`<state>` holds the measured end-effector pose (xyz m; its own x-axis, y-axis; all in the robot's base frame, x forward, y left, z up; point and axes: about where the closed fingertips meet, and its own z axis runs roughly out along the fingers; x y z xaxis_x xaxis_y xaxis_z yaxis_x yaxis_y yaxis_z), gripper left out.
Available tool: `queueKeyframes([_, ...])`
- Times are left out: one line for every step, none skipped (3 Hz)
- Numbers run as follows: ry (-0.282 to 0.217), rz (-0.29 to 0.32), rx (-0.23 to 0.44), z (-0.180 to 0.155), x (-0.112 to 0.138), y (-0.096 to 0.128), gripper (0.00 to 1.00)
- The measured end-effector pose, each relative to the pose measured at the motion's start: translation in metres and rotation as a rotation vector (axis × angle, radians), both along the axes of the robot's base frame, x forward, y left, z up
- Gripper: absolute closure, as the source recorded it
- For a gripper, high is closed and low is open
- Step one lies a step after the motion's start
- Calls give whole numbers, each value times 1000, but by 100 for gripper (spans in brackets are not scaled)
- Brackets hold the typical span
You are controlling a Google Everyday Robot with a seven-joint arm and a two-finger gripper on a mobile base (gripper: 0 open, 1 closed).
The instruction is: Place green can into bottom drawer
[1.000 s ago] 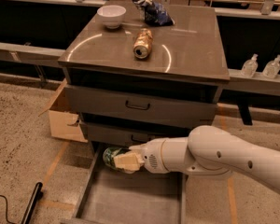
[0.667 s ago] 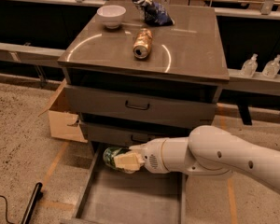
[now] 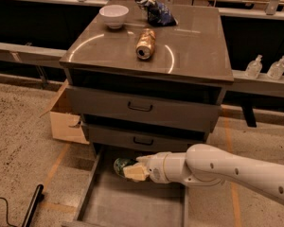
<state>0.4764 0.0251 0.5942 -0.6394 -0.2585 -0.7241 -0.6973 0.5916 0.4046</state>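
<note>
My gripper (image 3: 132, 170) over the rear of the open bottom drawer (image 3: 132, 207), my fingers clasped around the green can (image 3: 121, 165), can lying sideways above the drawer's grey floor

The gripper (image 3: 131, 170) holds green can (image 3: 120, 164) sideways over open bottom drawer (image 3: 132, 207).

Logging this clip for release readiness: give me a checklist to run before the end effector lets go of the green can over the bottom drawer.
1. Bottom drawer pulled open: ok.
2. End effector shut on green can: ok.
3. Can above the drawer floor, between its side walls: ok.
4. Can resting on the floor: cannot tell.
5. Clearance from middle drawer front: cannot tell.
6. Right can held; gold can lies on cabinet top: ok.
</note>
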Motion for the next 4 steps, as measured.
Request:
queueKeyframes([-46,15,-18,-50,15,1,100])
queueKeyframes([-117,33,-31,-93,30,9,100])
queueKeyframes([-175,26,-51,-138,46,17,100])
queueKeyframes([-185,-24,-66,-175,55,20,100])
